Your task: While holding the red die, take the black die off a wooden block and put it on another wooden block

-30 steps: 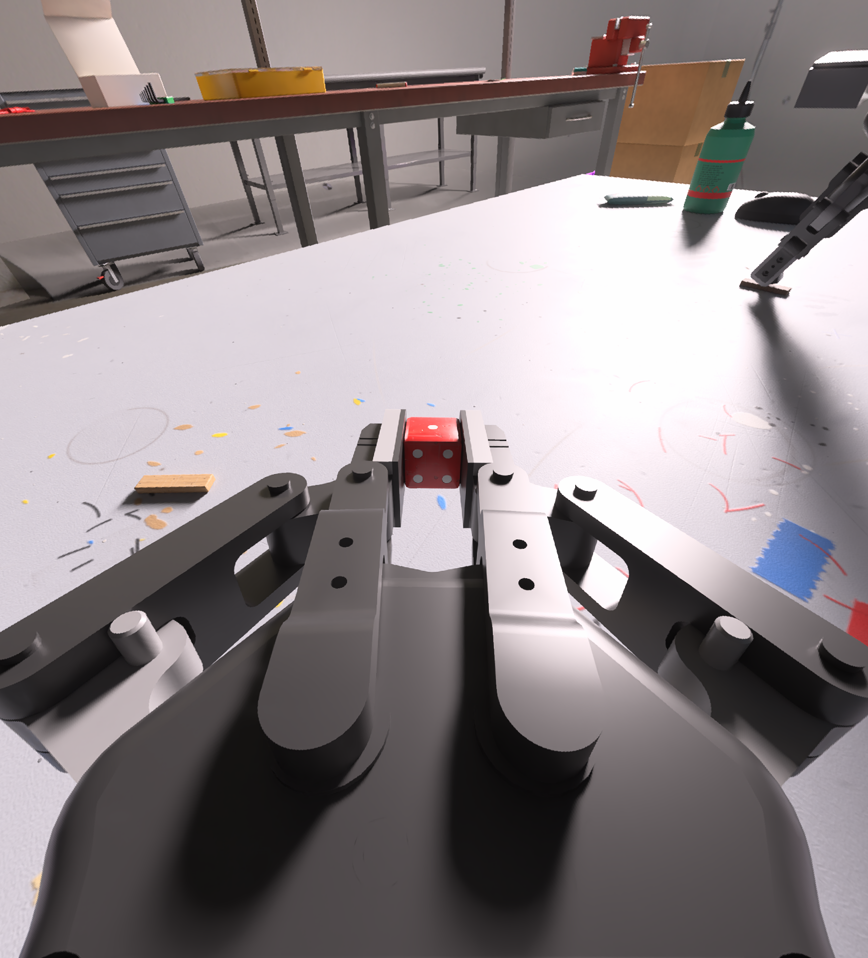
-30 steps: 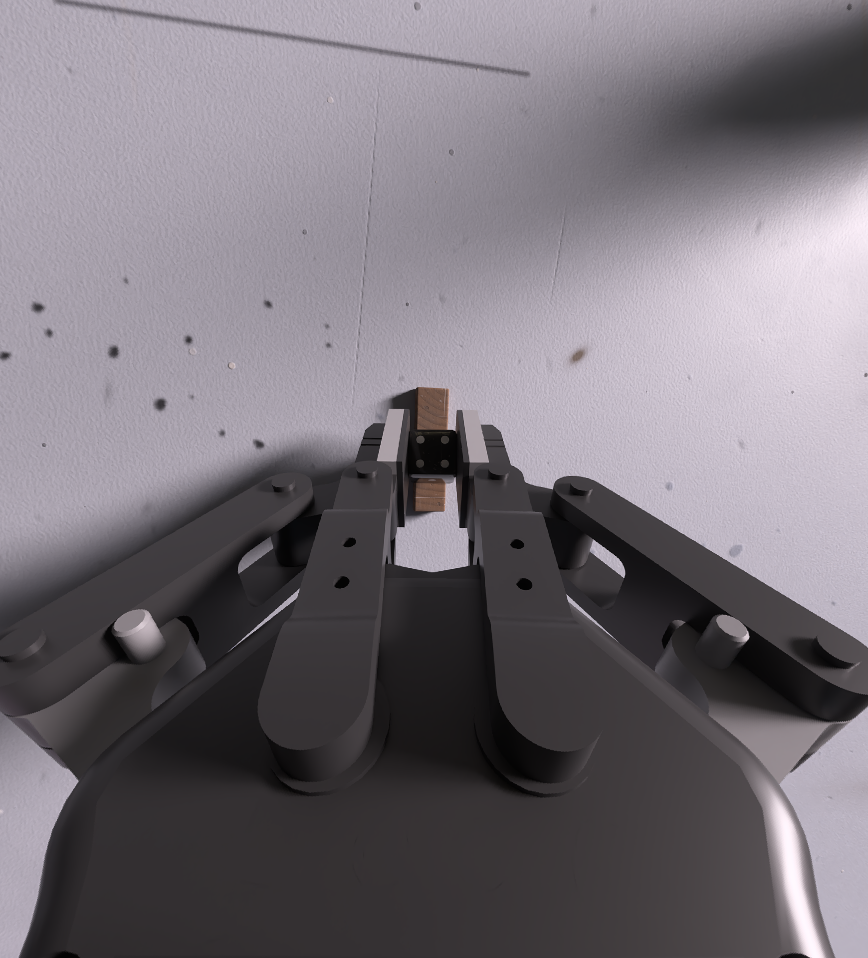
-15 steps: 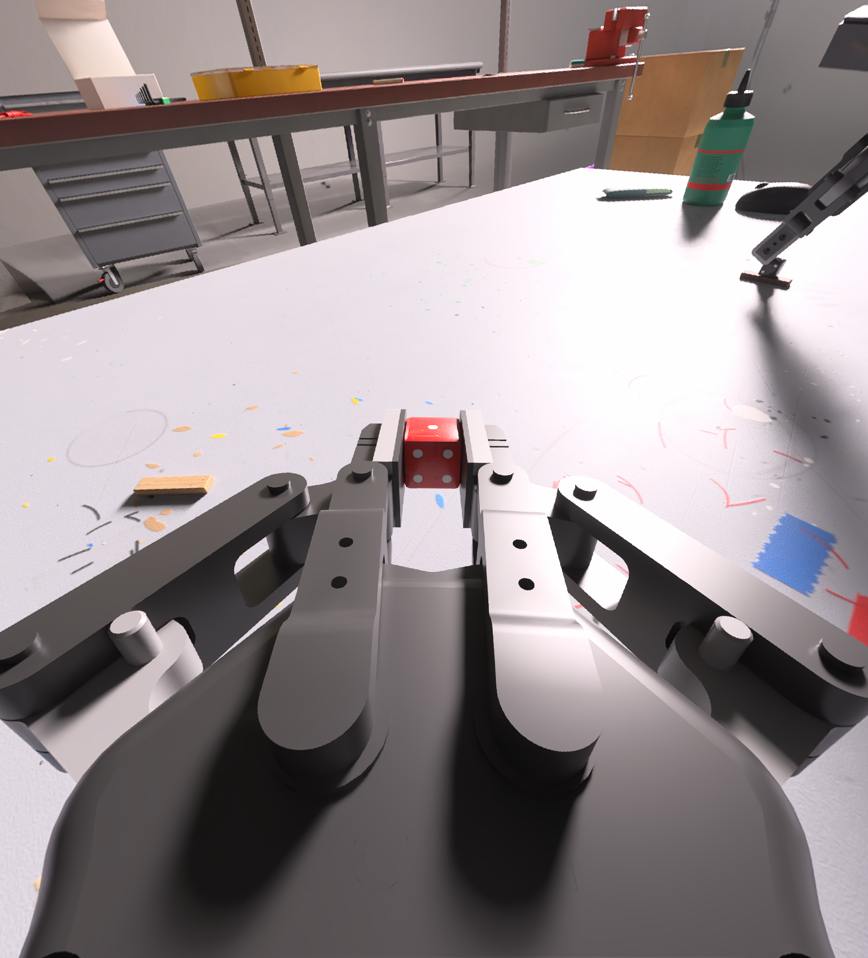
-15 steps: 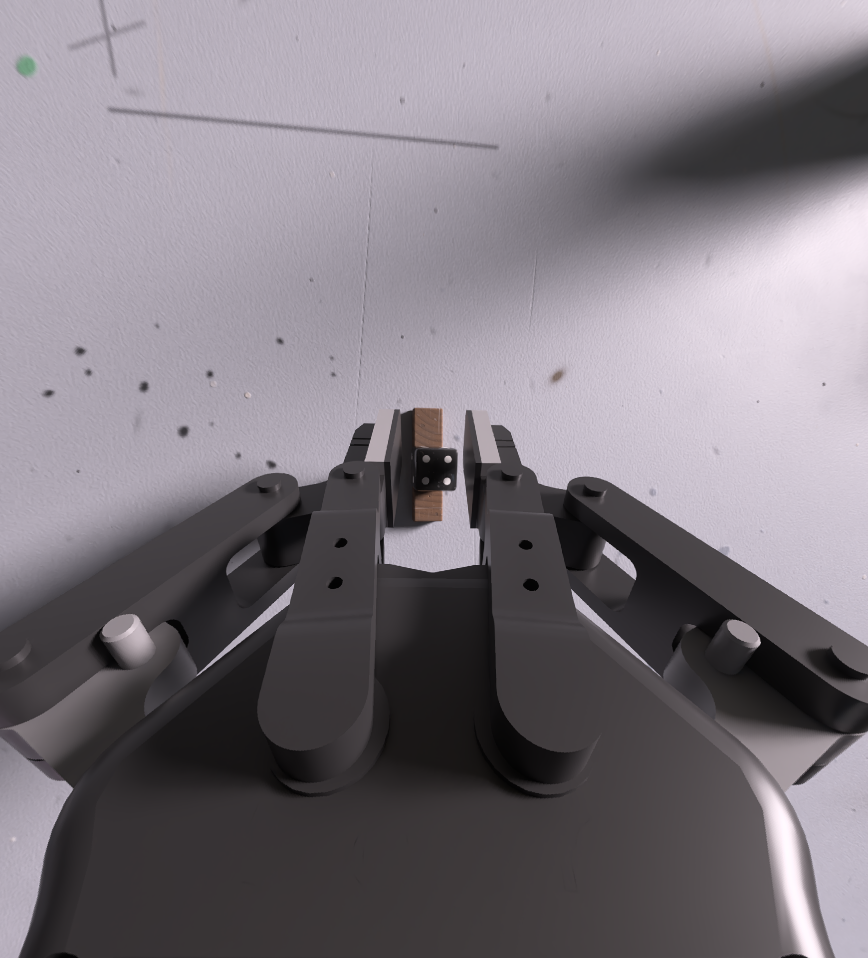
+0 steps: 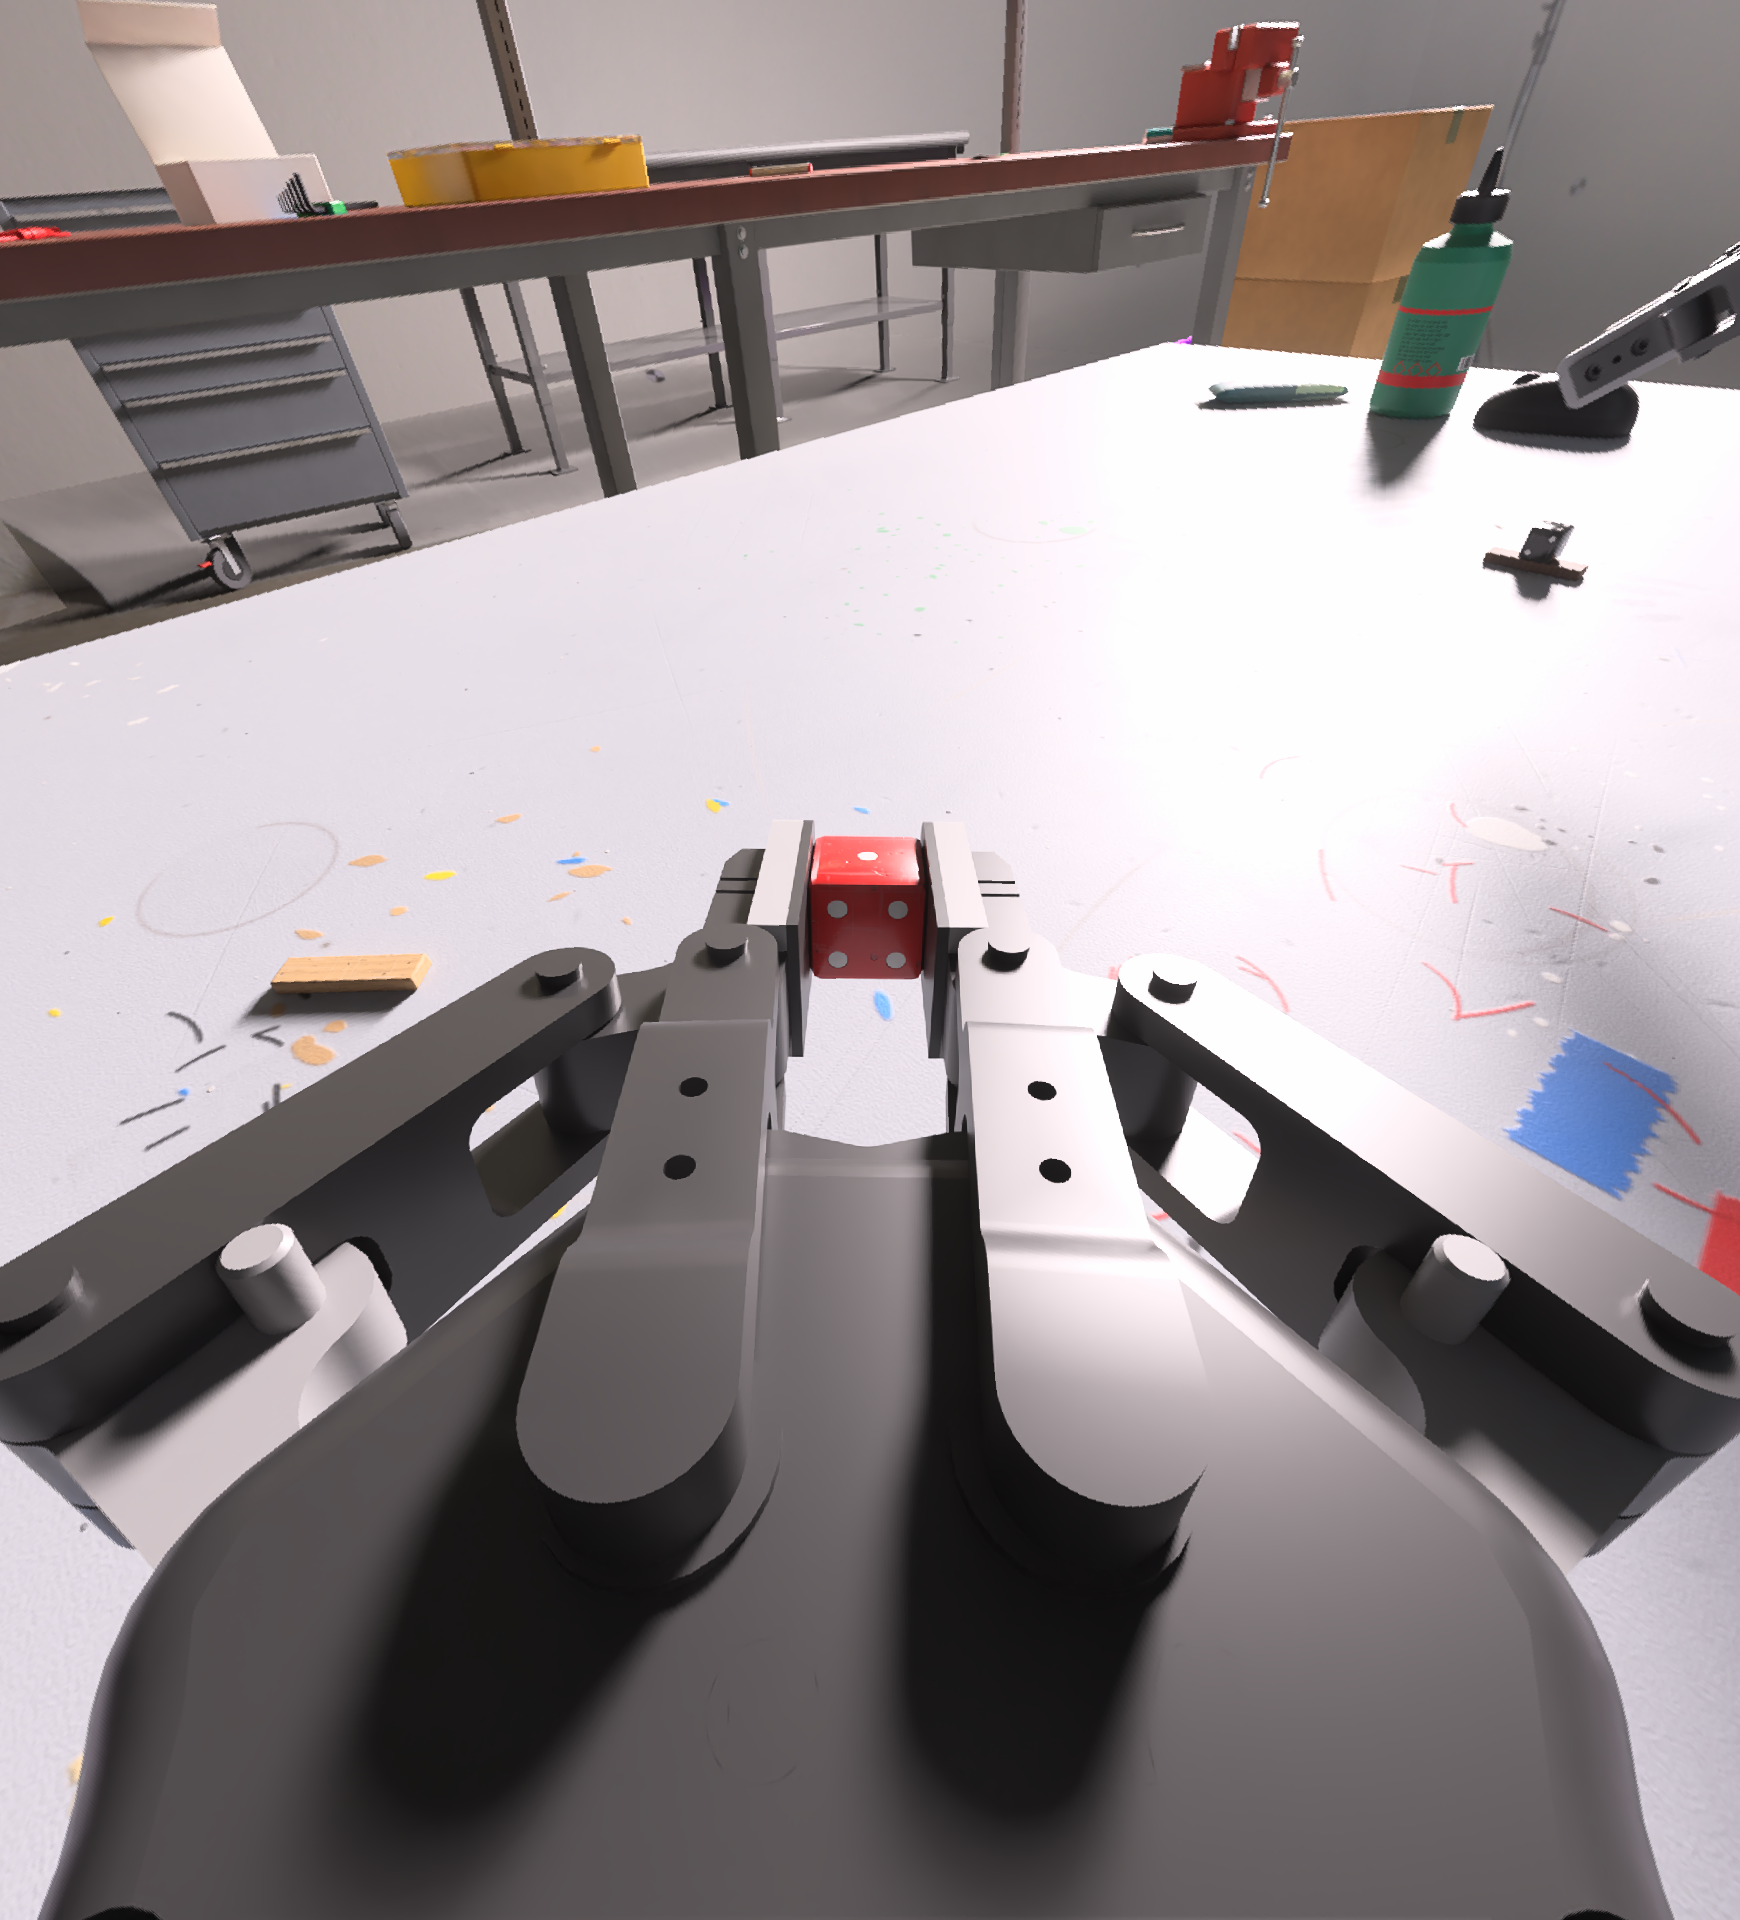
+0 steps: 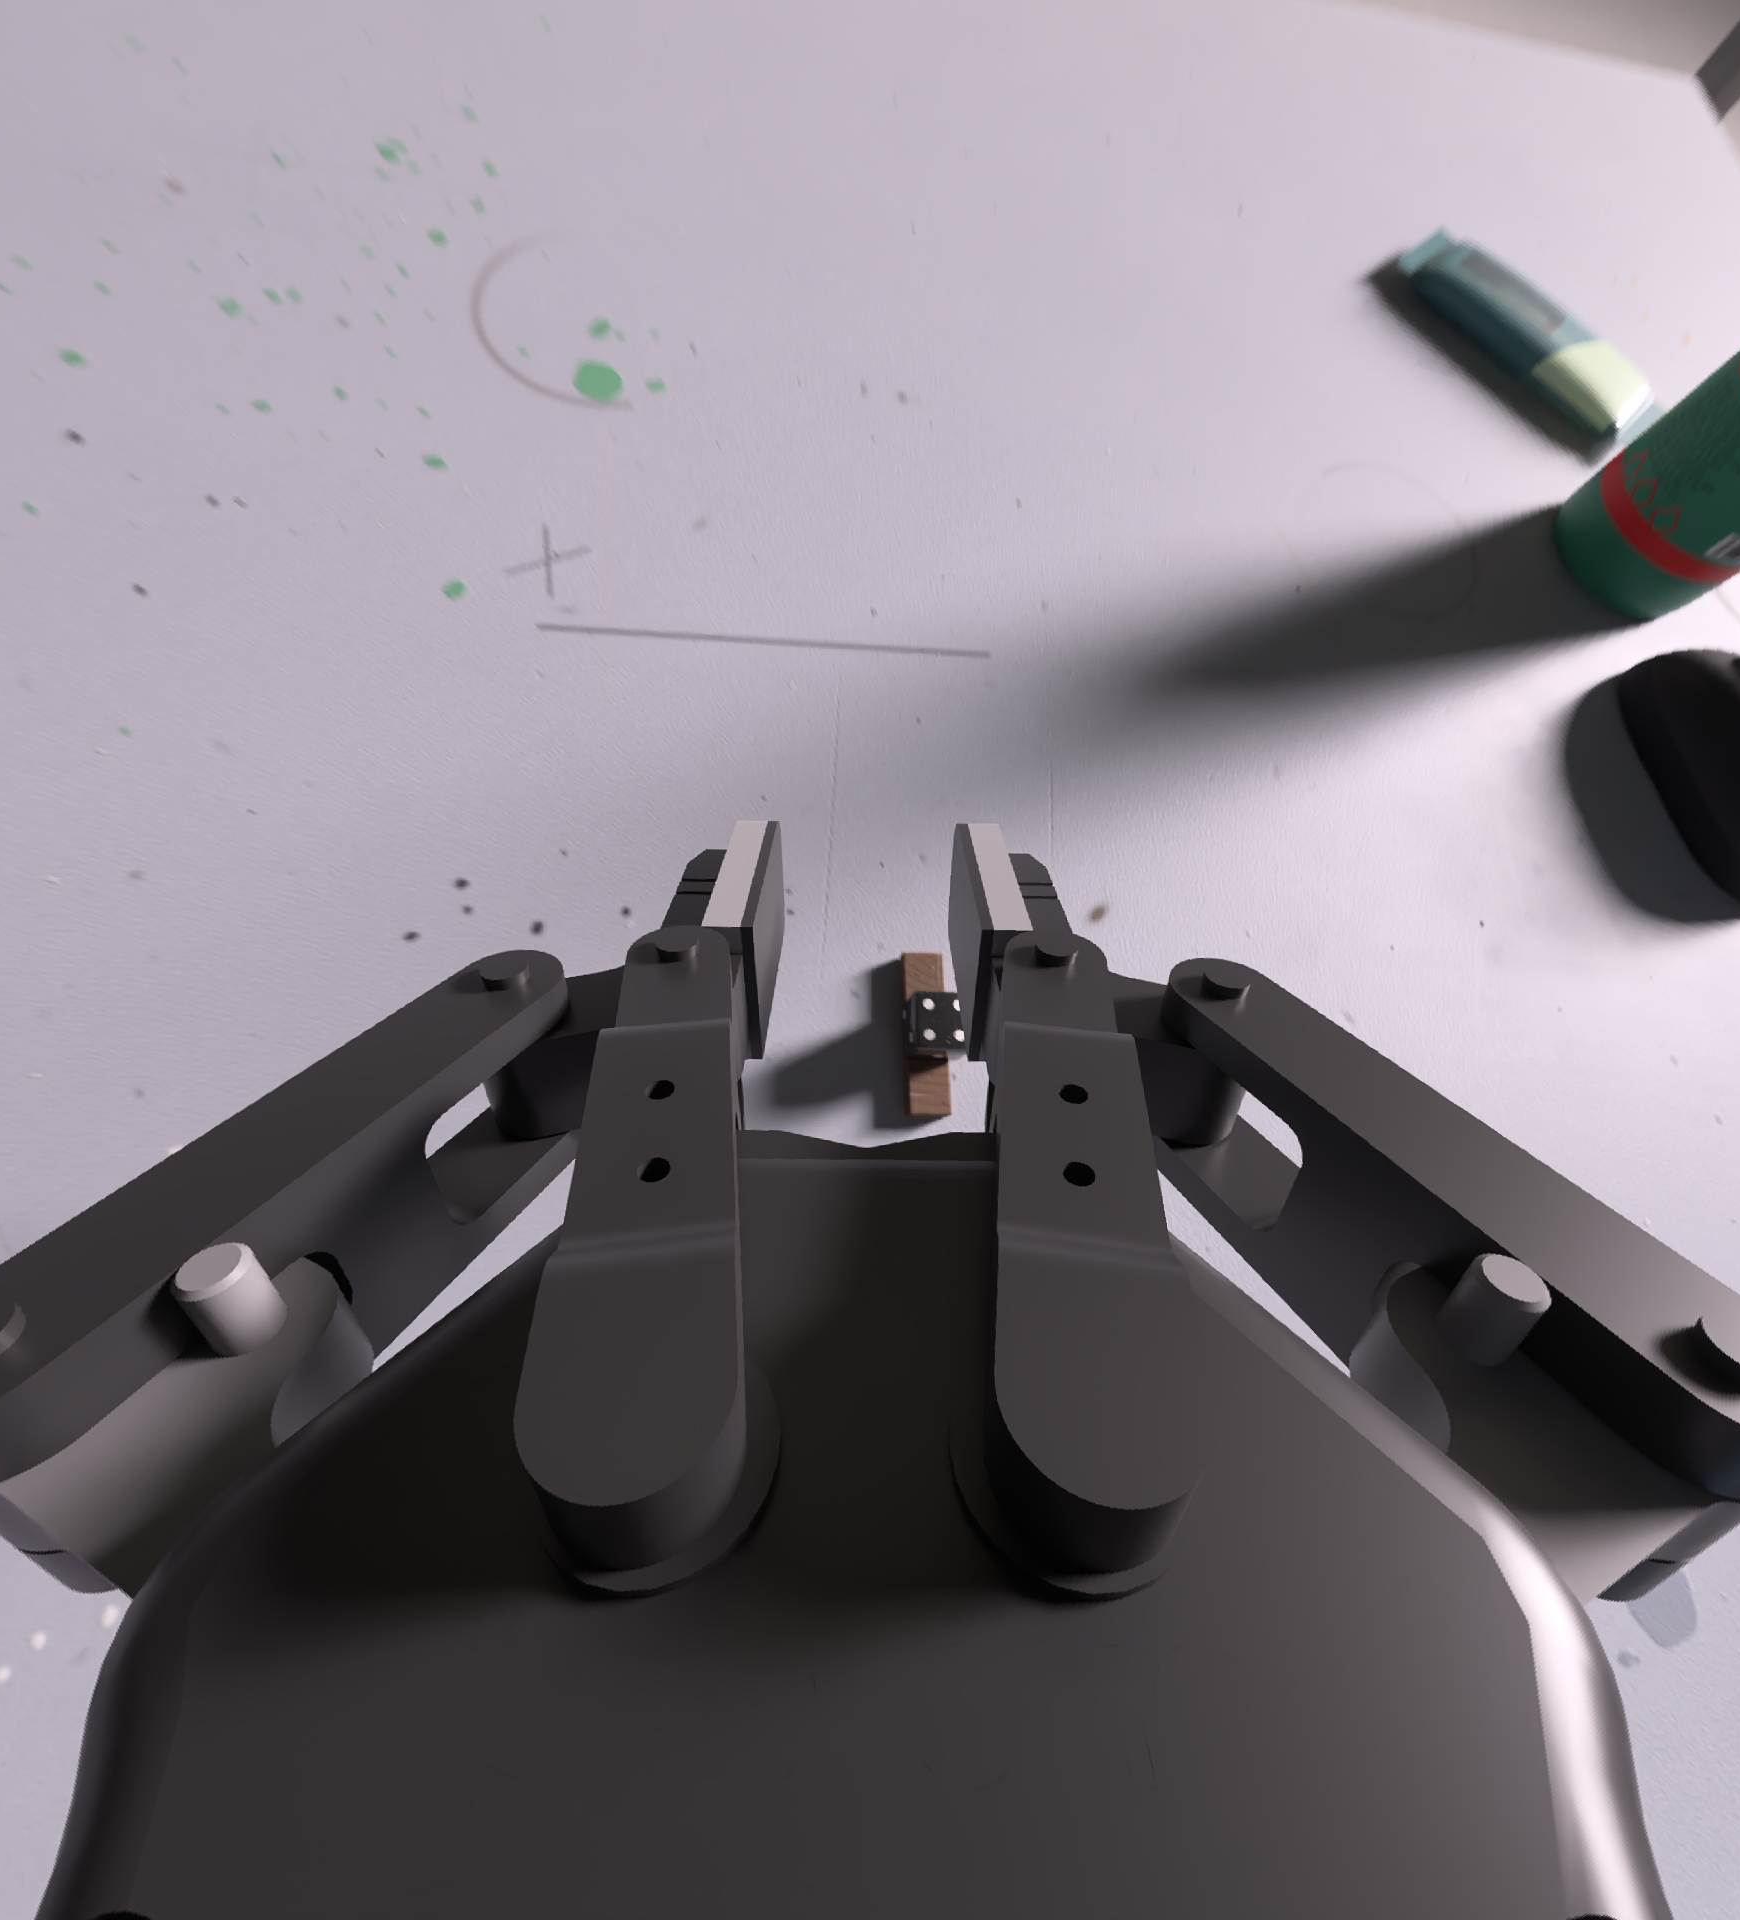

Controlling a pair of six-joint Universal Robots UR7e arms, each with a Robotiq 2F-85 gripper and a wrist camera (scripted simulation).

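From the left wrist, the left gripper (image 5: 866, 902) has its fingers (image 5: 781, 873) clenched on the red die (image 5: 866, 920), held above the white tabletop (image 5: 845, 644). Off to its left a pale wooden block (image 5: 351, 972) lies flat among paint specks. Far over on the right the black die (image 5: 1543, 541) sits on a darker block (image 5: 1533, 564), with nothing touching it. Beyond that stand a green bottle (image 5: 1439, 301) and a black mouse (image 5: 1552, 410), a teal marker (image 5: 1276, 393) lying near them. The right gripper (image 5: 1614, 358) hangs above the black die, well clear of it.

From the right wrist, the right gripper (image 6: 866, 883) looks down with its fingers (image 6: 750, 883) spread and nothing between them. The black die (image 6: 934, 1020) rests on the dark block (image 6: 926, 1037) on the tabletop (image 6: 845, 416) far below, seen in the gap nearer the right finger. The bottle (image 6: 1697, 488), mouse (image 6: 1707, 800) and marker (image 6: 1520, 343) are at the upper right
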